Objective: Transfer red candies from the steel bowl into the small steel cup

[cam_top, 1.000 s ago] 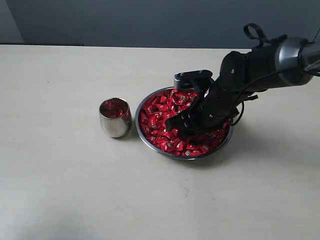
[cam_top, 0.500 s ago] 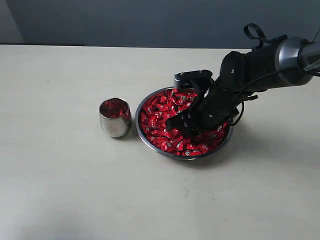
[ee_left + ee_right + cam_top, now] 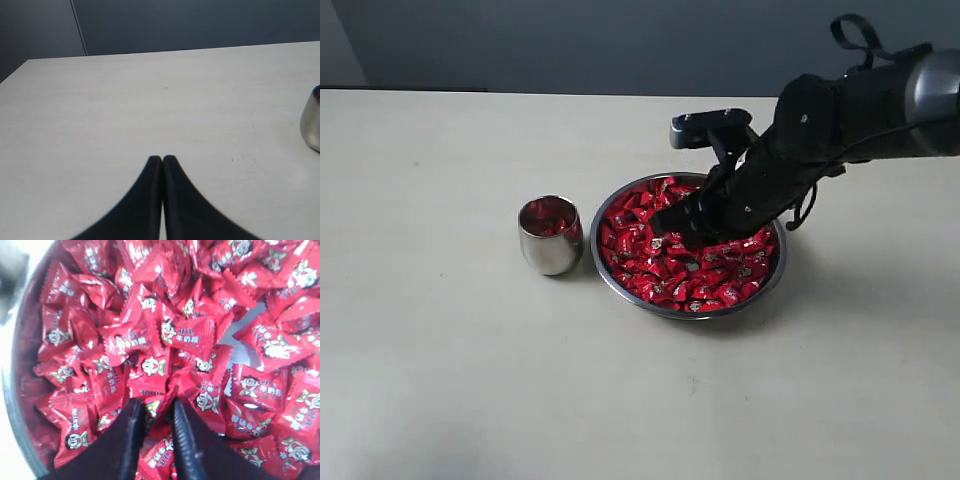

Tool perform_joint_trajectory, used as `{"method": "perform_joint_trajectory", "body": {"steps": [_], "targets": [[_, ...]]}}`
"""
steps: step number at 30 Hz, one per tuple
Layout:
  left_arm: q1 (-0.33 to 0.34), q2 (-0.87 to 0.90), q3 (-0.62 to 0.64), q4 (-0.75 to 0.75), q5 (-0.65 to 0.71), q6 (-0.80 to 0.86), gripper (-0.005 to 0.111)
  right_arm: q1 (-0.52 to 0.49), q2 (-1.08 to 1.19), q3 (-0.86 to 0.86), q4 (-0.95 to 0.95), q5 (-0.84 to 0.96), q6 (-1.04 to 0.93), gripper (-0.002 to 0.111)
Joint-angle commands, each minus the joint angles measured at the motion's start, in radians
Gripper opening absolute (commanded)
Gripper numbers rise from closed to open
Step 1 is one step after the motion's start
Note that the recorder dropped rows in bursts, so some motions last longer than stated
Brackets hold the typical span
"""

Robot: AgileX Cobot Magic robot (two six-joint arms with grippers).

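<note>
The steel bowl (image 3: 601,262) sits at the table's middle, heaped with red candies (image 3: 655,262). Just left of it stands the small steel cup (image 3: 549,243), with a few red candies inside. My right gripper (image 3: 672,229) hangs just above the heap near the bowl's centre. In the right wrist view the right gripper (image 3: 156,404) is shut on one red candy (image 3: 152,409), with the other red candies (image 3: 180,335) and the bowl's rim (image 3: 11,382) below. My left gripper (image 3: 163,159) is shut on nothing over bare table, and the cup (image 3: 311,124) shows at that view's edge.
The pale table (image 3: 440,360) spreads wide on all sides of the bowl and cup. A dark wall (image 3: 570,40) runs along its far edge. My right arm (image 3: 860,115) reaches in from the right, above the bowl's far side.
My right gripper has shut on a red candy and risen a little. The bowl, the cup and the left gripper have not moved.
</note>
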Motion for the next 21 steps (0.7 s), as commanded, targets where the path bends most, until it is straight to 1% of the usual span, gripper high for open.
{"method": "perform_joint_trajectory", "body": {"steps": [1, 5, 14, 21], "targets": [[0.002, -0.005, 0.002, 0.002, -0.01, -0.002, 0.0, -0.004, -0.056, -0.005, -0.022, -0.008, -0.006, -0.001], [0.002, -0.005, 0.002, 0.002, -0.01, -0.002, 0.0, -0.004, -0.074, -0.04, -0.022, 0.007, -0.006, -0.001], [0.002, -0.005, 0.002, 0.002, -0.01, -0.002, 0.0, -0.004, -0.069, -0.198, -0.024, 0.104, -0.006, -0.001], [0.002, -0.005, 0.002, 0.002, -0.01, -0.002, 0.0, -0.004, -0.012, -0.206, -0.065, 0.189, 0.054, -0.001]]}}
